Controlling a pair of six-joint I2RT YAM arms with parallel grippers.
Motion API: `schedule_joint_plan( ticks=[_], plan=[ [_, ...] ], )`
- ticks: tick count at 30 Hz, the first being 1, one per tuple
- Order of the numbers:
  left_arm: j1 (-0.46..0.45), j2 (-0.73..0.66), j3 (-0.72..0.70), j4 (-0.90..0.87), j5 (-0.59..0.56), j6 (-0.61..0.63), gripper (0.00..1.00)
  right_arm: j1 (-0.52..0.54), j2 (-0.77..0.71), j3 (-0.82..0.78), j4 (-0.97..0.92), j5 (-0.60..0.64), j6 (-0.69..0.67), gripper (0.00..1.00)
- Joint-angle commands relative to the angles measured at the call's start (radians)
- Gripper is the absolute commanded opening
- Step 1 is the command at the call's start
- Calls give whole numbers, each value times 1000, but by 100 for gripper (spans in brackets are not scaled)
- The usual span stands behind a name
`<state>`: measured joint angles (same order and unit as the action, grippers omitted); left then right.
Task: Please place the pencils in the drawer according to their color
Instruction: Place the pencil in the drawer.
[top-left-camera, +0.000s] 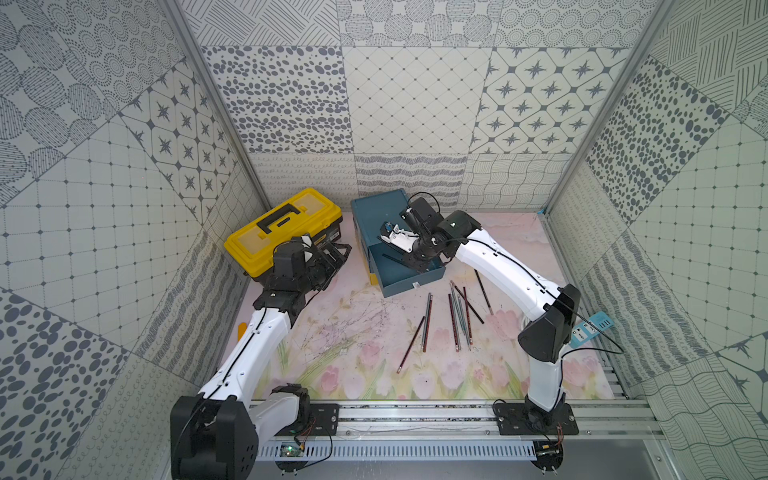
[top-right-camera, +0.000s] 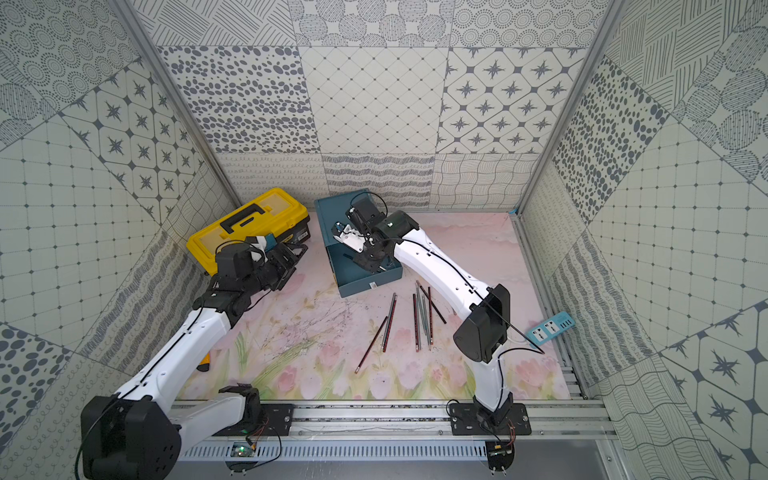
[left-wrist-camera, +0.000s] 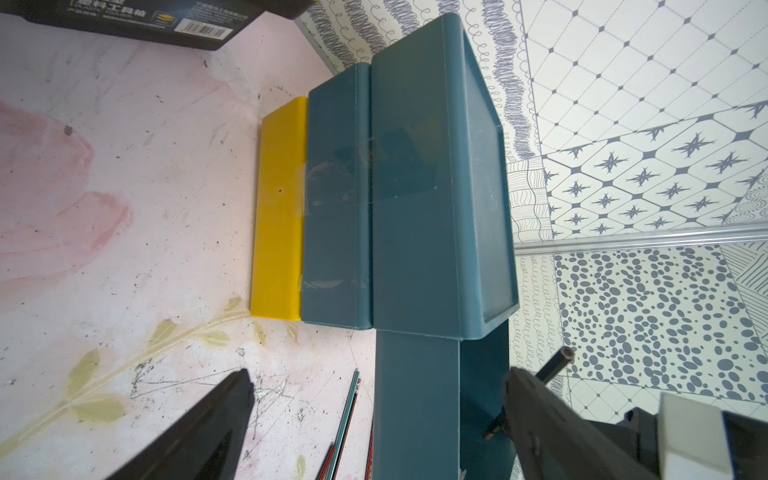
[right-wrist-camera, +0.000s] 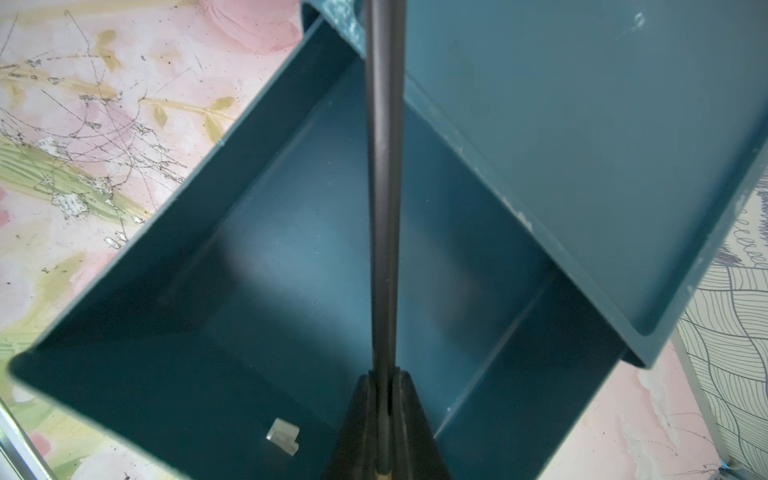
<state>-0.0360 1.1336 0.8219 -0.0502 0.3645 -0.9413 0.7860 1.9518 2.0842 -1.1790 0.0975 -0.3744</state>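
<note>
Presently my right gripper clamps a black pencil over the open drawer; my left gripper gapes wide.

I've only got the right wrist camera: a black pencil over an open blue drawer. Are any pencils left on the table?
Observer: Yes, a loose bunch of pencils lies on the table, on the robot's side of the cabinet.
Operator: What's the left pincer doing?
Observer: The left pincer is open and empty, next to the yellow toolbox.
Operator: Which drawer is out?
Observer: The top drawer; the yellow drawer at the bottom is shut.
</note>
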Motion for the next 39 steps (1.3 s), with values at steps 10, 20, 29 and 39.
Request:
schedule_joint_plan(
  ticks=[10, 20, 29, 39],
  plan=[
    [7, -11, 18, 4, 16, 18, 99, 15, 39, 31, 7, 35, 8, 23],
    [7, -9, 28, -7, 12, 20, 99, 16, 34, 69, 7, 46, 29, 29],
    [8, -22, 31, -28, -7, 25, 99, 14, -6, 109, 20, 56, 77, 31],
    [7, -40, 40, -72, -31, 40, 99, -65, -98, 99, 89, 138, 259, 34]
  ],
)
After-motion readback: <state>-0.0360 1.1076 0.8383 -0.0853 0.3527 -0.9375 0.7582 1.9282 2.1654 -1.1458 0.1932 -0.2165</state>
